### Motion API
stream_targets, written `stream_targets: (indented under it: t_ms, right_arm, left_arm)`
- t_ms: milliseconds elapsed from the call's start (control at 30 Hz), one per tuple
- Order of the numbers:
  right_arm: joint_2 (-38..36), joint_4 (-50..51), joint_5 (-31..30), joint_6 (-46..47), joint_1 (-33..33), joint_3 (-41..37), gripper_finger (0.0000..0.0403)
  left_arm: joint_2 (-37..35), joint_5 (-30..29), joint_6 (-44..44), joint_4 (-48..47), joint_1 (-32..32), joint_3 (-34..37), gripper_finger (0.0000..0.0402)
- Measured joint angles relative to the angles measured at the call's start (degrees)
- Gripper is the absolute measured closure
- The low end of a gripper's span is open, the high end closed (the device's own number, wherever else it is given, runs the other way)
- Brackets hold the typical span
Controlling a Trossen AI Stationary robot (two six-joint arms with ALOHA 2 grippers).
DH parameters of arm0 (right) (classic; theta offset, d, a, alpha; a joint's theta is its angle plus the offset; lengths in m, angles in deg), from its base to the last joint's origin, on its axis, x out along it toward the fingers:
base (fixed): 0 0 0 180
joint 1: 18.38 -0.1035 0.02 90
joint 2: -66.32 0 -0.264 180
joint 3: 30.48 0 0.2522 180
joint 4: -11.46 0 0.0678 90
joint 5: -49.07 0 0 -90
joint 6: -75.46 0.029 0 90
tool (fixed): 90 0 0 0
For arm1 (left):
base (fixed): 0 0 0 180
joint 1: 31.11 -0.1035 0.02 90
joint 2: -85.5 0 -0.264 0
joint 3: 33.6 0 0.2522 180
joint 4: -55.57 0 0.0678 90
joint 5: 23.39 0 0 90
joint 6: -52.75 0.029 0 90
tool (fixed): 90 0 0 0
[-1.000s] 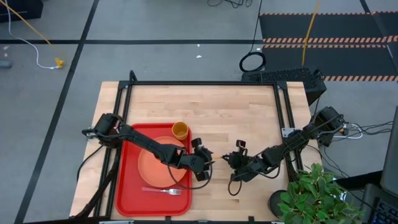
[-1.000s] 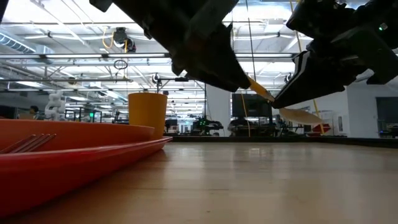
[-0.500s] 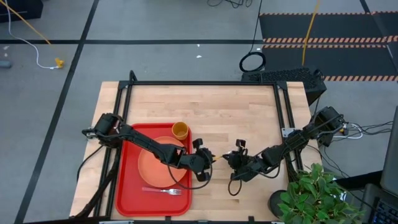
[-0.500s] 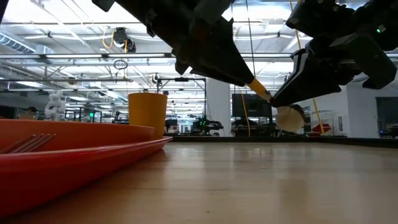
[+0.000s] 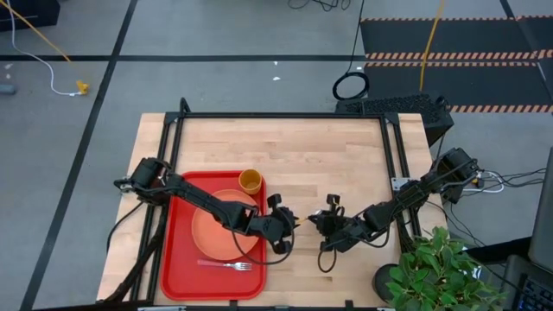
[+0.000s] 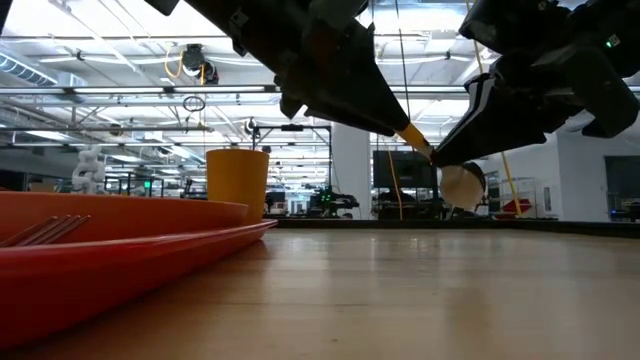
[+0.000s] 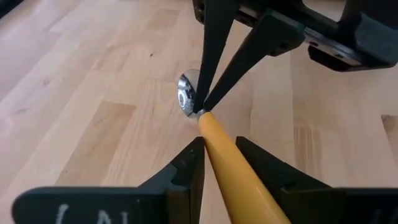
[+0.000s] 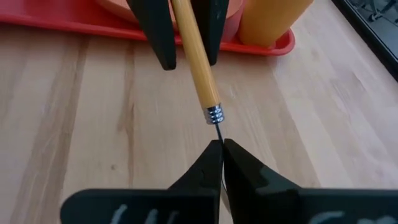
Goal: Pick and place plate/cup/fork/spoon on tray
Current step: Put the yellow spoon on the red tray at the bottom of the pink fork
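Note:
The spoon has an orange handle and a silver bowl. It is held in the air between my two grippers, just right of the red tray. My left gripper is closing on the handle. My right gripper is shut on the thin metal neck. The salmon plate lies flat in the tray. The yellow-orange cup stands upright at the tray's far right corner. The fork lies in the tray near its front edge. My left gripper has the spoon's orange handle between its two fingers, near the handle's metal-collar end. It comes from the table's left, slanting down, with the fingers lying along the handle. The spoon is clear of the table, sloping down toward its bowl. My right gripper pinches the thin metal neck between its fingertips, just past the silver collar. It comes from the table's right, slanting down. The bowl hangs below the fingertips, clear of the table.
Bare wooden tabletop lies beyond and in front of the grippers. A green potted plant stands at the table's near right corner. A dark frame runs along the table's far and side edges.
The spoon has turned in the air between the grippers. In the low view its bowl showed long and edge-on a second ago, and now shows round, hanging lower under my right gripper. My right gripper stays shut and my left gripper has closed further on it at about the same place.

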Motion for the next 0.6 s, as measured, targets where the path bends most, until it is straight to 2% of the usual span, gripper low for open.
stream_targets:
  t_ms: [67, 200, 367, 467, 600]
  right_arm:
    - [0.00, -0.09, 0.18, -0.13, 0.00, 0.00, 0.0402]
    - [0.00, -0.05, 1.11, -0.08, 0.00, 0.00, 0.0403]
    - [-0.02, -0.41, 3.70, -0.19, 0.00, 0.04, 0.0403]
    - [-0.18, -0.96, 8.62, -1.59, 0.09, 0.09, 0.0399]
    - [-0.44, -3.33, 14.75, -2.08, 0.09, 0.09, 0.0373]
  left_arm:
    - [-0.02, -0.21, 0.64, -0.05, 0.06, 0.00, 0.0323]
    - [-0.02, -0.62, 2.23, -0.43, 0.29, 0.00, 0.0372]
    - [-0.02, -0.30, 4.29, 0.15, 0.91, 0.02, 0.0371]
    - [0.00, 0.77, 6.24, 0.46, 1.34, 0.04, 0.0363]
    - [0.00, 4.18, 12.12, 1.82, 2.28, 0.04, 0.0374]
